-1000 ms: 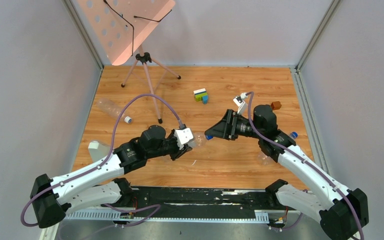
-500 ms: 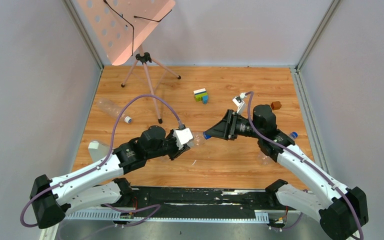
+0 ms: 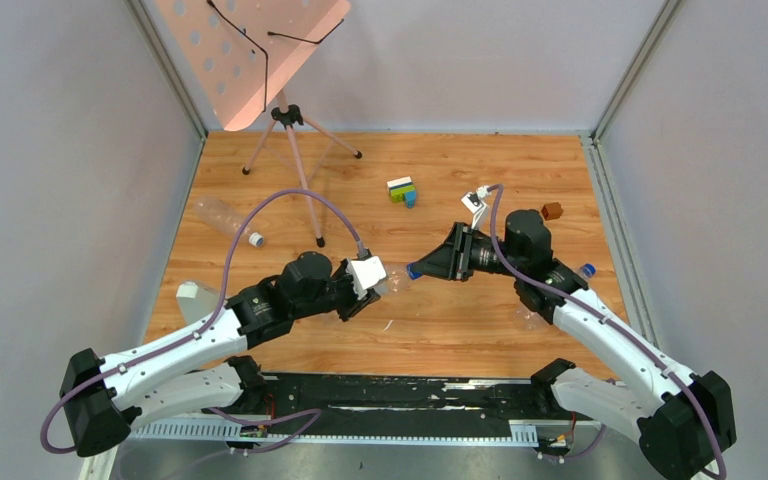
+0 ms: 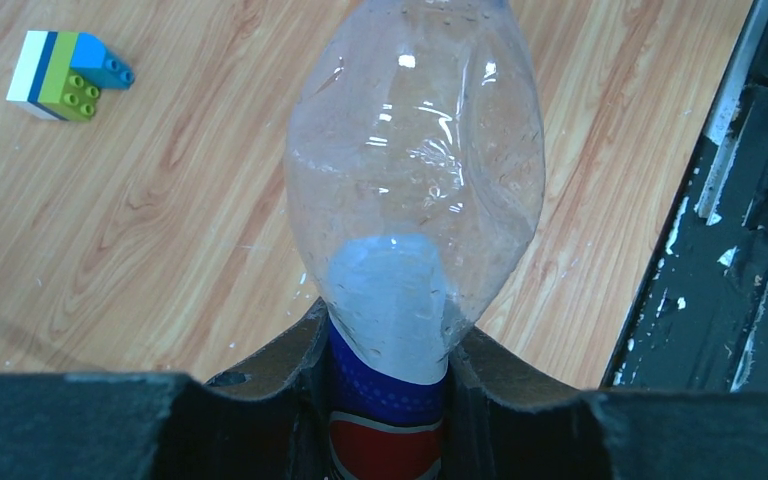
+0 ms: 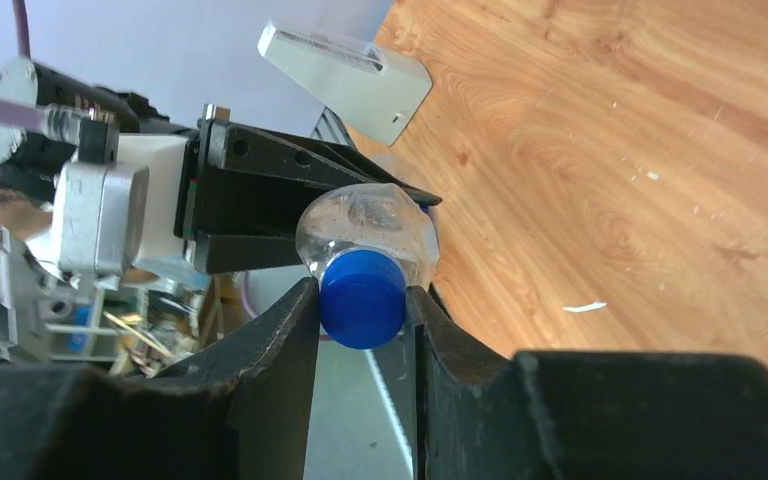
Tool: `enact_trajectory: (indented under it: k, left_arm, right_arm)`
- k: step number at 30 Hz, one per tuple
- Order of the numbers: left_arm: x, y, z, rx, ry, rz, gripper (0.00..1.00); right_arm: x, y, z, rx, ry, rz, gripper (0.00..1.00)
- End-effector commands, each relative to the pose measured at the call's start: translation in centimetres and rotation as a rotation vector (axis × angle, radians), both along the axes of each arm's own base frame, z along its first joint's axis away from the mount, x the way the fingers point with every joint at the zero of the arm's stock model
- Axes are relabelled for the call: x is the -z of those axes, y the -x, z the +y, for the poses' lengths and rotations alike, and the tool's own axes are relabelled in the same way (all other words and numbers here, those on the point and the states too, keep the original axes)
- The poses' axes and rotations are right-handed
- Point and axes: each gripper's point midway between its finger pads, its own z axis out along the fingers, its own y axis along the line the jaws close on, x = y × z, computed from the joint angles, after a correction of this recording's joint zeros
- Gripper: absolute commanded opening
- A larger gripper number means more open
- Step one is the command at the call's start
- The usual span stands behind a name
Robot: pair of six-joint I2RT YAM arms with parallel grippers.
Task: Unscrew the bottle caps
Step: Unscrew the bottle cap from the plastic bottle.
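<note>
Fingers (image 5: 275,360), right gripper (image 5: 360,312): pinching blue cap (image 5: 362,290). Left gripper (image 4: 388,350): clamped round bottle (image 4: 415,170); label (image 4: 385,400) mostly hidden, far end cut off.

This looks like a robot lab: two robot arms (image 3: 200,340) bolted to a wooden table (image 3: 460,160), with grey walls (image 3: 60,150) around it.

No readable lettering, number or sign in any view. Nearest thing to it: the wrap label (image 4: 388,400) on the clear bottle (image 4: 415,180), seen from the left wrist as blue with a white stripe and a red patch, mostly hidden, no letters made out. Blue cap (image 5: 362,297) plain on its visible face. From above, everything too small to read.
</note>
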Motion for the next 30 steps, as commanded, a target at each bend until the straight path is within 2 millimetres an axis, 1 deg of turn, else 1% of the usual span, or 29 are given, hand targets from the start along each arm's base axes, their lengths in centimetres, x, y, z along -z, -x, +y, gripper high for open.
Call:
enact_trajectory:
  k: [1, 4, 5, 8, 11, 13, 15, 16, 18, 19, 20, 21, 23, 24, 25, 26, 27, 30]
  left_arm:
    - [-2.7, -0.2, -1.3, -0.011, 0.109, 0.004, 0.00]
    - [-3.2, 0.8, -2.3, 0.055, 0.159, 0.066, 0.00]
    - [-3.3, 0.8, -2.6, 0.061, 0.178, 0.096, 0.00]
    - [-3.7, 0.9, -2.6, 0.099, 0.243, 0.206, 0.00]
    - [-4.3, 1.0, -2.6, 0.132, 0.291, 0.238, 0.00]
    - [-5.2, 1.5, -2.7, 0.174, 0.327, 0.245, 0.00]
    - [-6.1, 2.0, -2.8, 0.216, 0.359, 0.258, 0.00]
    - [-6.6, 2.5, -2.8, 0.244, 0.371, 0.267, 0.00]
    - [-7.8, 2.6, -2.9, 0.268, 0.399, 0.243, 0.01]
    - [-8.0, 2.5, -2.8, 0.266, 0.397, 0.229, 0.01]
    - [-7.7, 2.3, -2.5, 0.240, 0.378, 0.232, 0.02]
    - [-7.5, 2.1, -2.3, 0.225, 0.362, 0.216, 0.02]
    - [-6.6, 0.8, -1.4, 0.139, 0.321, 0.188, 0.02]
    - [-6.2, 0.6, -1.0, 0.110, 0.300, 0.187, 0.03]
    - [-5.8, -0.1, -0.5, 0.055, 0.282, 0.178, 0.03]
    - [-5.5, -0.3, 0.0, 0.028, 0.258, 0.186, 0.03]
    - [-5.3, -1.0, 0.5, -0.024, 0.241, 0.175, 0.03]
    - [-5.1, -1.5, 1.3, -0.088, 0.197, 0.124, 0.01]
  right_arm:
    - [-0.7, 0.3, -0.1, -0.098, 0.025, -0.279, 0.12]
    - [-0.7, 0.7, 0.0, -0.168, 0.043, -0.357, 0.12]
    - [-0.9, 0.8, 0.0, -0.185, 0.043, -0.379, 0.12]
    - [-1.0, 1.4, -0.1, -0.225, 0.054, -0.423, 0.16]
    - [-1.6, 1.3, -0.5, -0.220, 0.079, -0.480, 0.17]
    - [-2.1, 1.4, -0.6, -0.226, 0.077, -0.509, 0.18]
    - [-2.8, 1.7, -0.6, -0.230, 0.066, -0.520, 0.24]
    - [-3.1, 1.9, -0.6, -0.233, 0.061, -0.514, 0.32]
    - [-3.7, 2.2, -0.8, -0.224, 0.054, -0.498, 0.50]
    - [-4.0, 2.2, -0.9, -0.207, 0.053, -0.487, 0.57]
    - [-4.3, 2.1, -1.1, -0.180, 0.052, -0.479, 0.62]
    - [-4.7, 2.0, -1.4, -0.139, 0.054, -0.472, 0.65]
    - [-5.3, 1.7, -2.1, -0.059, 0.051, -0.455, 0.69]
    - [-5.6, 1.5, -2.4, -0.020, 0.046, -0.445, 0.71]
    - [-6.0, 1.6, -2.7, 0.007, 0.035, -0.437, 0.72]
    - [-6.3, 1.7, -2.9, 0.027, 0.025, -0.423, 0.73]
    - [-6.5, 1.6, -3.0, 0.053, 0.017, -0.408, 0.73]
    - [-6.8, 1.1, -3.3, 0.119, -0.007, -0.328, 0.73]
